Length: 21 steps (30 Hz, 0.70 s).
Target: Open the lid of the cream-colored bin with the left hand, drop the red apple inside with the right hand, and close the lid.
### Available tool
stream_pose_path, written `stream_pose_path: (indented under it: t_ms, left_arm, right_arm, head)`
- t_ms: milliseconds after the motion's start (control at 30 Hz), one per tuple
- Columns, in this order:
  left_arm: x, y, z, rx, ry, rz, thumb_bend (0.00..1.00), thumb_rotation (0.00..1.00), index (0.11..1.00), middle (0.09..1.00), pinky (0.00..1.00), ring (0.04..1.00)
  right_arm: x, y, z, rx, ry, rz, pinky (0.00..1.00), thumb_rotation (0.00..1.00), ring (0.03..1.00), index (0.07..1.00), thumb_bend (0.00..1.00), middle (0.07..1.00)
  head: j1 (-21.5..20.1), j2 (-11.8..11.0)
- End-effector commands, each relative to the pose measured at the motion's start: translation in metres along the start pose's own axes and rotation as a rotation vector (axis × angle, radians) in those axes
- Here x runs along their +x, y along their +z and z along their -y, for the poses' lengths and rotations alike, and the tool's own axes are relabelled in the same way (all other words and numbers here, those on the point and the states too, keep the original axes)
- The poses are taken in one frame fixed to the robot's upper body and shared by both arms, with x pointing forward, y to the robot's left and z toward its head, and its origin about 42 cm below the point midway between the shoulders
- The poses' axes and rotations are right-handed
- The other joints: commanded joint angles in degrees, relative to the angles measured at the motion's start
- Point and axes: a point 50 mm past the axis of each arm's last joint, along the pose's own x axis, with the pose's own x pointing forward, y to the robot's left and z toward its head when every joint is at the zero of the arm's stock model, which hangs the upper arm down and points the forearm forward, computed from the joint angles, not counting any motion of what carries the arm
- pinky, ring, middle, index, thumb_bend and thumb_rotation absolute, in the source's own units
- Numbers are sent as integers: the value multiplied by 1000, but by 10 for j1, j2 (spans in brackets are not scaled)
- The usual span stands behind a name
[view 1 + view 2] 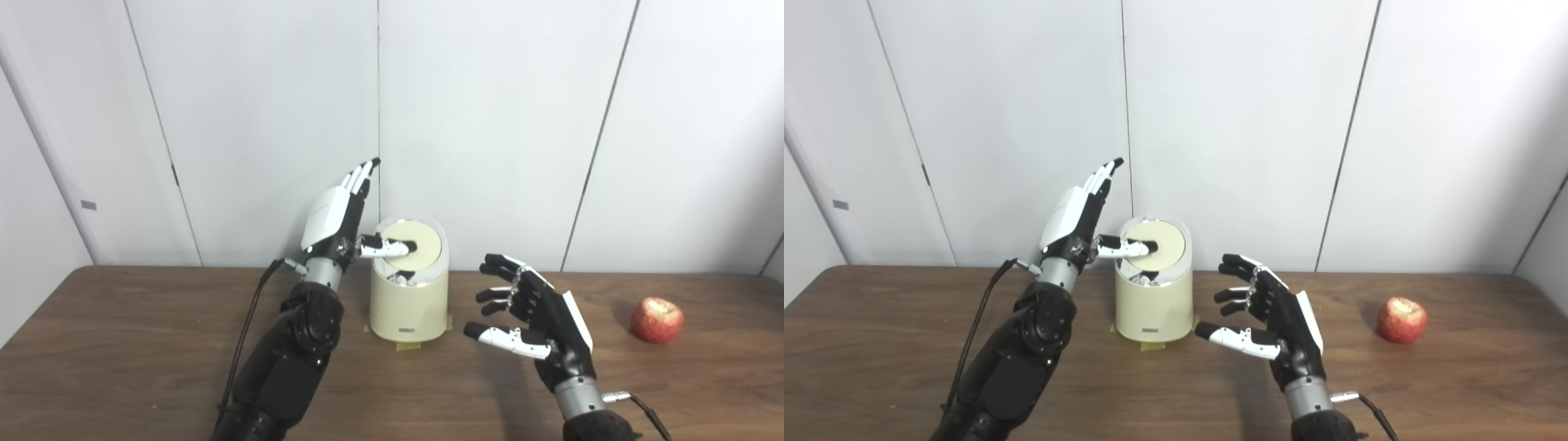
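The cream-colored bin (409,309) stands at the middle of the table, taped down at its base. Its round lid (416,245) is set in a shiny rim that shows a dark reflection at the front. My left hand (335,220) is raised beside the bin's left, fingers pointing up and apart, thumb resting on the lid. My right hand (533,312) hovers open to the right of the bin, palm toward it, holding nothing. The red apple (656,320) lies on the table far right, apart from both hands.
The brown wooden table (122,343) runs across the whole view. White wall panels (490,122) stand close behind the bin. A black cable (245,331) hangs from my left wrist.
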Motion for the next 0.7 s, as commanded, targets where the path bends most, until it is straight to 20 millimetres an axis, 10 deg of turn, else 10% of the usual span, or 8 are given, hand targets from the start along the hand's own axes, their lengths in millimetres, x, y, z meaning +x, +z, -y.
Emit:
stream_pose_path:
  t_ms: [0, 233, 567, 667]
  left_arm:
    - [20, 22, -19, 34, 59, 84, 876, 110, 1000, 1000, 857, 1000]
    - [16, 12, -6, 166, 16, 79, 862, 71, 1000, 1000, 879, 1000]
    - [9, 14, 2, 830, -102, 115, 1000, 125, 1000, 1000, 885, 993]
    - [7, 16, 1, 895, -153, 75, 1000, 129, 995, 989, 769, 930]
  right_arm:
    - [13, 26, -4, 1, 5, 118, 495, 149, 571, 738, 829, 750]
    - [13, 26, -6, 18, 8, 113, 501, 145, 573, 735, 831, 752]
    - [12, 28, -7, 17, 6, 108, 508, 152, 579, 743, 829, 749]
    - [11, 28, -8, 16, 5, 105, 519, 145, 577, 744, 829, 746]
  head:
    - [-1, 1]
    - [-3, 5]
    - [-1, 9]
    - [-2, 9]
